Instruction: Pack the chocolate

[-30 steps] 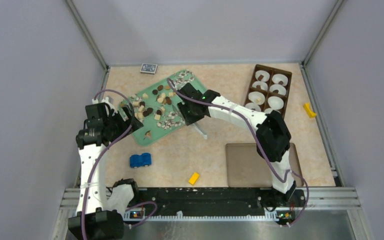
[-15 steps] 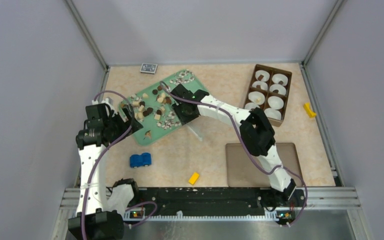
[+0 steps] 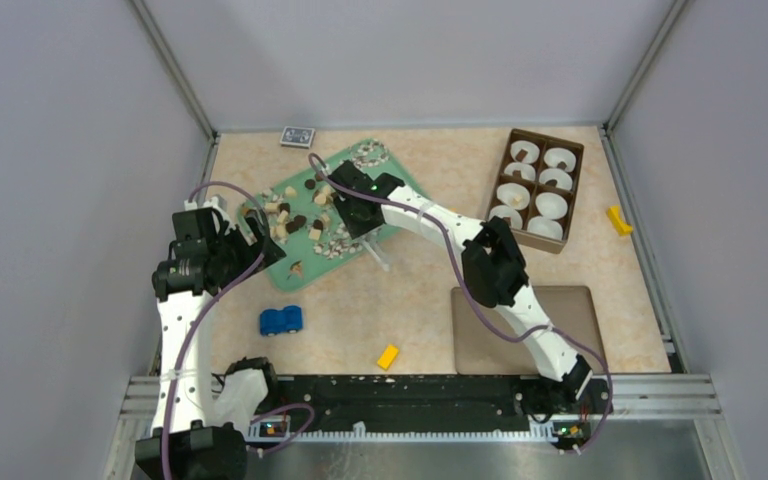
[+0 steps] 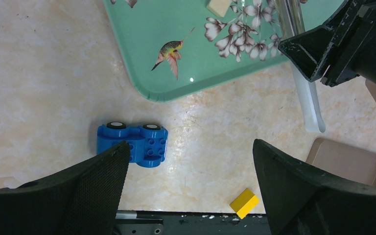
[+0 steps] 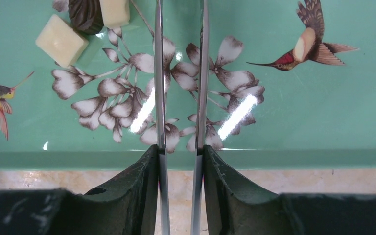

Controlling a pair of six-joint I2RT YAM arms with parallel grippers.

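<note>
The chocolate (image 3: 295,215) is a scatter of small dark, tan and cream pieces on the green floral tray (image 3: 303,272). My right gripper (image 3: 348,208) hangs over the tray's middle, shut on metal tweezers (image 5: 159,73) whose two blades run forward between its fingers (image 5: 142,181). In the right wrist view a cream cube (image 5: 61,40) and a dark piece (image 5: 85,13) lie just left of the blades. The tweezer tips are out of view. My left gripper (image 4: 191,161) stands open and empty at the tray's left edge, over bare table.
A brown box with white paper cups (image 3: 538,185) stands at the back right, and a flat brown lid (image 3: 480,330) lies near the right arm's base. A blue toy car (image 4: 137,142) and a yellow block (image 4: 244,202) lie in front; another yellow block (image 3: 617,220) sits far right.
The right arm has come down and a little left over the tray with the tweezers, bringing them closer to the chocolate pieces. The left arm has not moved.
</note>
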